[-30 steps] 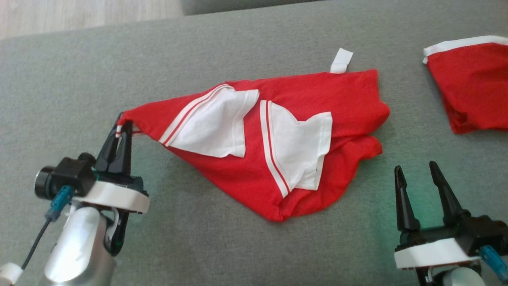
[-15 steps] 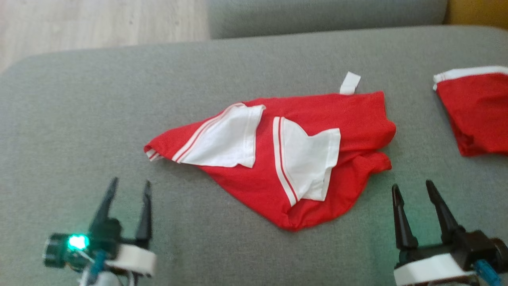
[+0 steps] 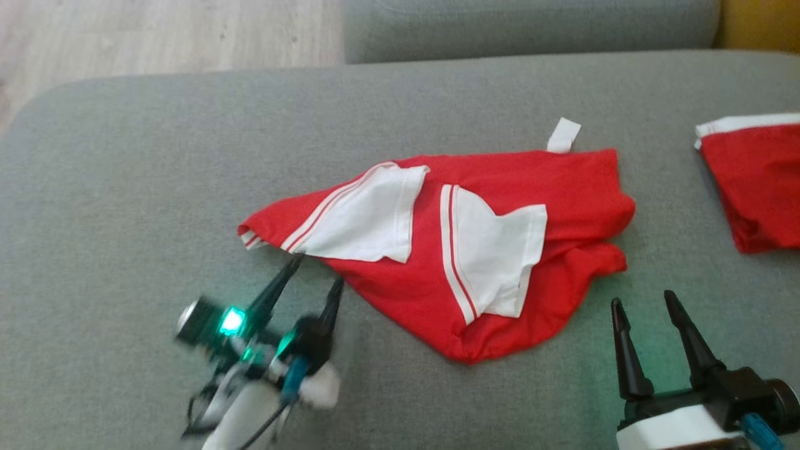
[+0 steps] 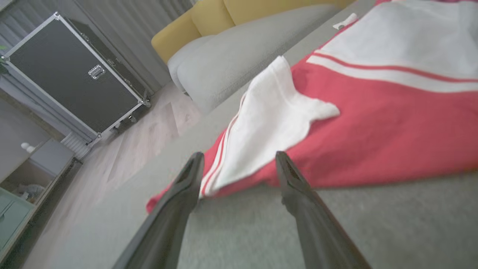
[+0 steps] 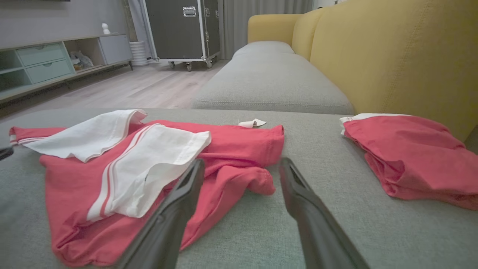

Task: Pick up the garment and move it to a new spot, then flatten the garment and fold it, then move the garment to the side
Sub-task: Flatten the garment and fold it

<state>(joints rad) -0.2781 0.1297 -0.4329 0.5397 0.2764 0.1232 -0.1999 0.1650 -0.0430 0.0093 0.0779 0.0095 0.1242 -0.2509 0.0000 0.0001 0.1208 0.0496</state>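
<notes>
Presently the left gripper (image 3: 315, 273) sits spread at the near hem of the garment (image 3: 400, 287) on the cushion (image 3: 125, 187); the right gripper (image 3: 644, 300) hovers spread, empty.

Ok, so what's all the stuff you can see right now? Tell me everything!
garment: one, red with white sleeves, crumpled in the middle of the cushion
second garment: one, red with white trim, at the cushion's right
small strip: one, white, at the garment's far edge
cushion: one, grey, under both garments
sofa back: one, yellow, behind the cushion
case: one, black, on wheels, across the floor
floor: pale wood, beyond the cushion
left gripper: one, dark, open, at the garment's near left edge
right gripper: one, dark, open, near the garment's right side, apart from it
</notes>
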